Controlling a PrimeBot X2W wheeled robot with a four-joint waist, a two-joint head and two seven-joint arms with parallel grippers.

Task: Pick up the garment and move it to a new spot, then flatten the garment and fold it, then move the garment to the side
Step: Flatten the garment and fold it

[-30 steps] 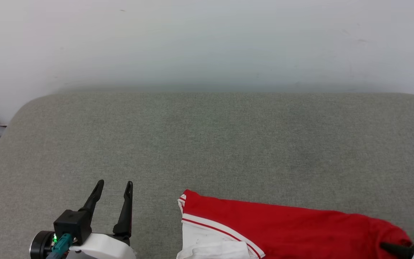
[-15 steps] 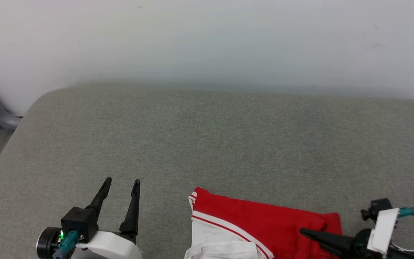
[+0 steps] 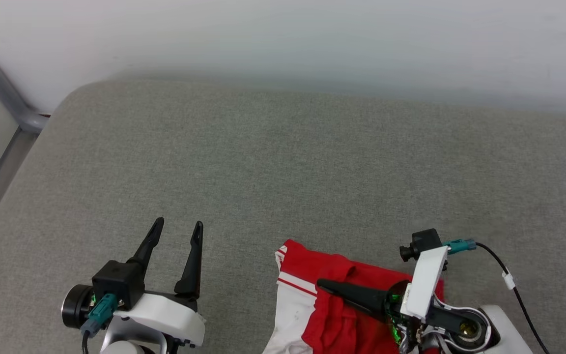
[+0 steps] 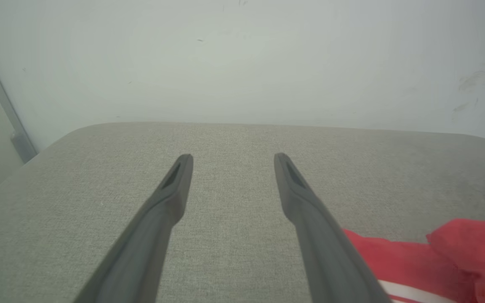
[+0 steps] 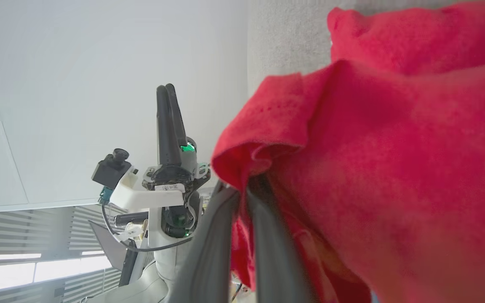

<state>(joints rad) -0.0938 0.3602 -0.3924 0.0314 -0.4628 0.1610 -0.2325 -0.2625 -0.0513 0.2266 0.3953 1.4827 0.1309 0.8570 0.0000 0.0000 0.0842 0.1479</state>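
Note:
The garment (image 3: 332, 268), bright red with a white, red-striped hem, lies bunched at the near edge of the grey cushion (image 3: 283, 162). My right gripper (image 3: 321, 284) points left across it and is shut on a fold of the red fabric. In the right wrist view the garment (image 5: 373, 168) drapes over the closed right gripper (image 5: 244, 189) and hides its tips. My left gripper (image 3: 178, 225) stands open and empty over bare cushion, left of the garment. In the left wrist view the left gripper (image 4: 233, 158) is spread, and the garment (image 4: 398, 256) lies at the lower right.
A white wall (image 3: 283, 39) rises behind the cushion's far edge. A grey metal bar (image 3: 5, 91) runs down the far left. A black cable (image 3: 509, 280) loops from the right wrist. Bare cushion stretches ahead and to both sides.
My right gripper has swept left with the garment's right end, doubling the red cloth over itself. The camera has shifted. The left gripper keeps its open pose.

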